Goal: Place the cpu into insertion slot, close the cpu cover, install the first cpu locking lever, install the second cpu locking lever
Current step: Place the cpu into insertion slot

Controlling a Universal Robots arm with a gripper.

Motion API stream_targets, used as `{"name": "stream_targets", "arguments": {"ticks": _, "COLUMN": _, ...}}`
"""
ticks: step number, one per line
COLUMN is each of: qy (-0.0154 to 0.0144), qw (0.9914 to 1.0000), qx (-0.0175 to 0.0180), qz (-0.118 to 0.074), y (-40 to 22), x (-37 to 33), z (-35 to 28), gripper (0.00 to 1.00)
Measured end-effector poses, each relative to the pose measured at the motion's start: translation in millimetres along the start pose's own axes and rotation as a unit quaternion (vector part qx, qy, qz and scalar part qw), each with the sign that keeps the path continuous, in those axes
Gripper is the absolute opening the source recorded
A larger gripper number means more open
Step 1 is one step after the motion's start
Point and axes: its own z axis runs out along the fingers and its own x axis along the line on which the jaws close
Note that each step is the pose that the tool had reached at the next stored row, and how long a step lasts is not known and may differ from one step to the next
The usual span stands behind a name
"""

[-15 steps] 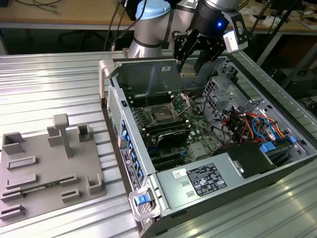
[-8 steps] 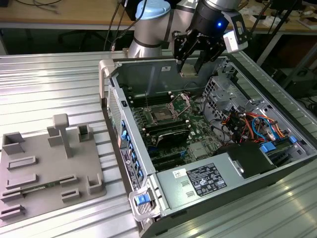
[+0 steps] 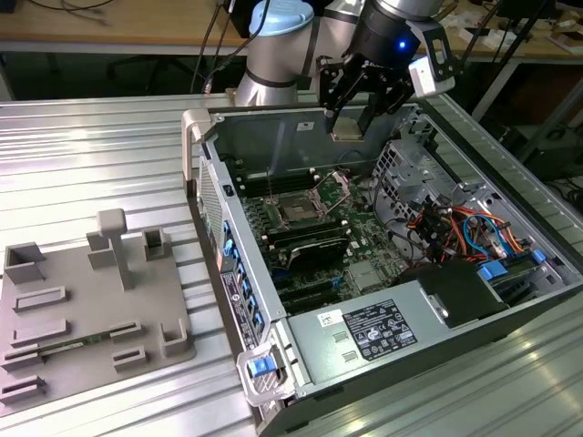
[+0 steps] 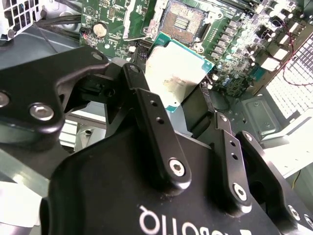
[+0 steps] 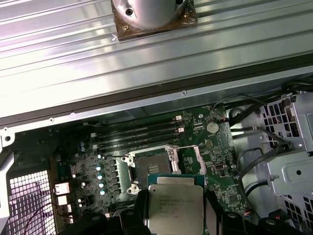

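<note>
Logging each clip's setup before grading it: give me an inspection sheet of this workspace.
Surface: ribbed metal table carrying an open computer case.
Job's things: cpu held above the empty insertion slot; cpu cover raised open.
Clutter: grey fixture tray at the exterior view's left.
Grippers: gripper shut on the cpu.
Cables: red, orange and blue cable bundle inside the case.
Surroundings: wooden benches behind.

A ribbed silver metal work table (image 3: 100, 155) spans the scene, reflecting bright light. Behind it runs a long light-brown wooden bench (image 3: 109, 38), dark space beneath.
</note>
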Motion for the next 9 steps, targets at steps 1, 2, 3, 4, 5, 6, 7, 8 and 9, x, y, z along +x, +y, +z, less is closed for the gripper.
{"name": "stream_targets", "arguments": {"ticks": 1, "qy": 0.0000, "qw": 1.00000, "qx": 0.0000, "qz": 0.000, "y": 0.0, "x": 0.0, "z": 0.0, "gripper": 0.55}}
{"name": "stream_targets", "arguments": {"ticks": 2, "qy": 0.0000, "qw": 1.00000, "qx": 0.0000, "qz": 0.000, "y": 0.0, "x": 0.0, "z": 0.0, "gripper": 0.55}}
{"name": "stream_targets", "arguments": {"ticks": 3, "qy": 0.0000, "qw": 1.00000, "qx": 0.0000, "qz": 0.000, "y": 0.0, "x": 0.0, "z": 0.0, "gripper": 0.55}}
{"name": "stream_targets", "arguments": {"ticks": 4, "qy": 0.0000, "qw": 1.00000, "qx": 0.0000, "qz": 0.000, "y": 0.0, "x": 0.0, "z": 0.0, "gripper": 0.55}}
{"name": "stream_targets", "arguments": {"ticks": 5, "qy": 0.0000, "qw": 1.00000, "qx": 0.0000, "qz": 0.000, "y": 0.0, "x": 0.0, "z": 0.0, "gripper": 0.55}}
{"name": "stream_targets", "arguments": {"ticks": 6, "qy": 0.0000, "qw": 1.00000, "qx": 0.0000, "qz": 0.000, "y": 0.0, "x": 0.0, "z": 0.0, "gripper": 0.55}}
{"name": "stream_targets", "arguments": {"ticks": 7, "qy": 0.0000, "qw": 1.00000, "qx": 0.0000, "qz": 0.000, "y": 0.0, "x": 0.0, "z": 0.0, "gripper": 0.55}}
{"name": "stream_targets", "arguments": {"ticks": 8, "qy": 0.0000, "qw": 1.00000, "qx": 0.0000, "qz": 0.000, "y": 0.0, "x": 0.0, "z": 0.0, "gripper": 0.55}}
{"name": "stream_targets", "arguments": {"ticks": 9, "qy": 0.0000, "qw": 1.00000, "qx": 0.0000, "qz": 0.000, "y": 0.0, "x": 0.0, "z": 0.0, "gripper": 0.55}}
